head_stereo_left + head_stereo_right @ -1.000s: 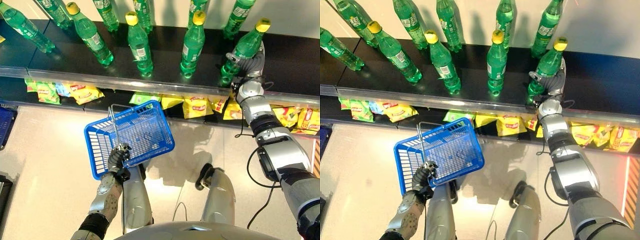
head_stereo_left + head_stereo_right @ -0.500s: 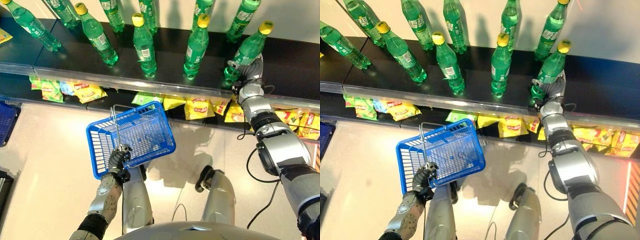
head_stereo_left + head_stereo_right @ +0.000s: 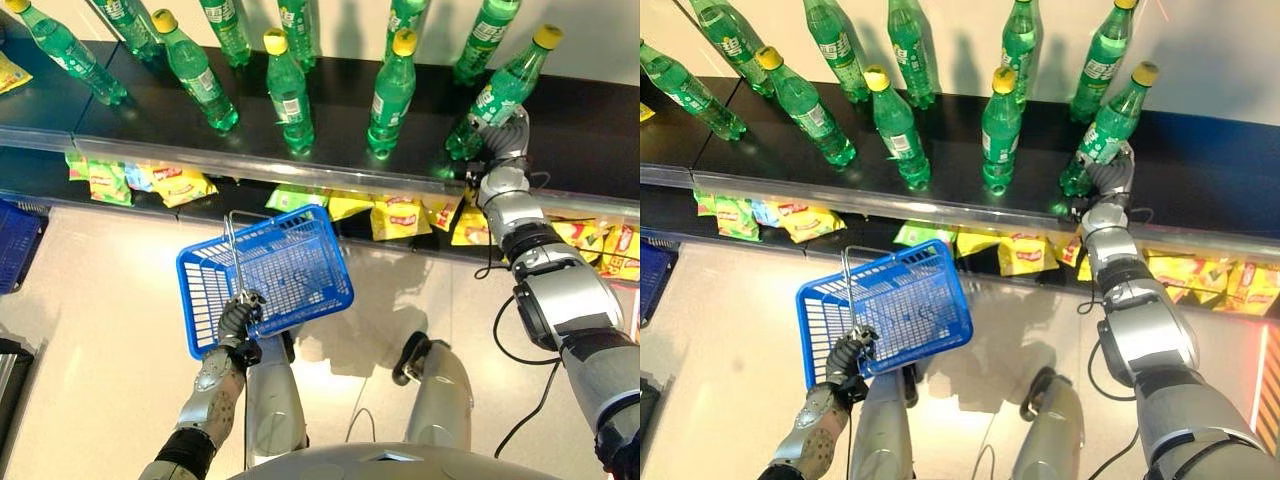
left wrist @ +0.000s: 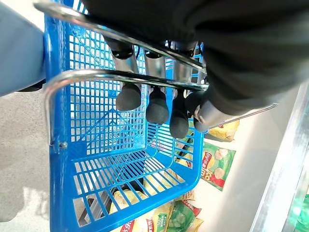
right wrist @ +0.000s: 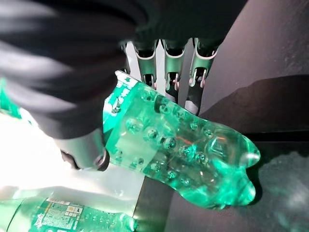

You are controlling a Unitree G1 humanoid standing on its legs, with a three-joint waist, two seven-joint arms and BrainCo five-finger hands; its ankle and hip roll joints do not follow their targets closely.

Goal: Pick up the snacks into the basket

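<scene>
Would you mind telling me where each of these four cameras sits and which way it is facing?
Left eye view: on the head, looking down at the dark shelf, both arms in frame.
Right eye view: beside it, same scene; both share the blue basket.
Left wrist view: on the left wrist, along the left hand curled round the basket's handle.
Right wrist view: on the right wrist, along the right hand gripping a green bottle.

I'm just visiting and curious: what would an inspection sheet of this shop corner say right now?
Surface: dark shelf above a pale floor.
Job's things: blue basket, nothing in it; snack bags on the lower shelf.
Clutter: green bottles standing on the shelf.
Hands: left hand curled round the basket handle; right hand grips a tilted bottle.
Cables: left out.
Surroundings: another blue basket at the floor's edge.
</scene>
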